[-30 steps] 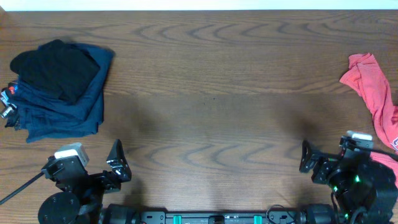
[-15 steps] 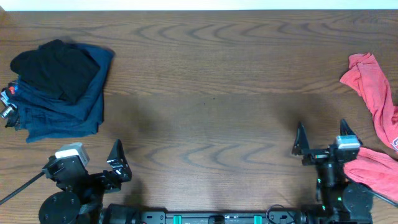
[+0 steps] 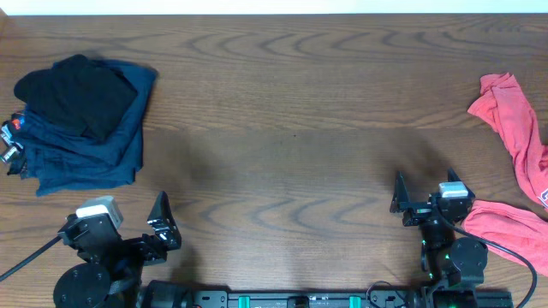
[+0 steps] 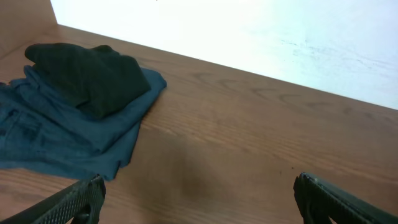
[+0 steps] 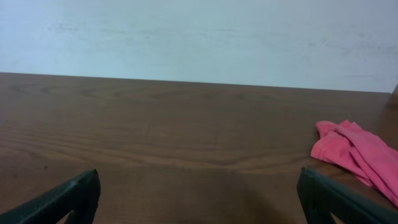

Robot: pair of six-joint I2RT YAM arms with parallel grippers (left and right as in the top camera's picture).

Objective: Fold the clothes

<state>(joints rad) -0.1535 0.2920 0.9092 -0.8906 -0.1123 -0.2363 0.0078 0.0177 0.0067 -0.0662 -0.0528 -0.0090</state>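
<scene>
Over the last second the right arm has swung in from the 3 o'clock edge toward the middle, uncovering a lower fold of the coral-red garment (image 3: pixel 518 128). The left arm has not shifted.

The worktop (image 3: pixel 291 128) is bare through its middle. At 10 o'clock lie the navy garment (image 3: pixel 86 158) and, on top of it, the black garment (image 3: pixel 77 94); both look folded and stacked already. The coral-red one sprawls crumpled along the 3 o'clock edge and partly runs out of the overhead view, so it is probably the piece now due.

The right tool (image 3: pixel 425 192) has its fingers spread wide on nothing, just beside that lower fold. The left tool (image 4: pixel 199 183) is likewise apart and empty at 7 o'clock, facing the stack.

To do the step well, the right arm should turn back toward 3 o'clock. It should pinch one layer at a hem or shoulder rather than a bunch, then draw the cloth to the bare middle. There the left arm can take the opposite edge, so the two can pull the garment flat before any fold. Dragging low should keep the fabric from twisting, and the finished stack is best left alone.

No brand or lettering can be read. Small red and white marks (image 3: pixel 10 141) show at the stack's 9 o'clock edge, too small to make out.
</scene>
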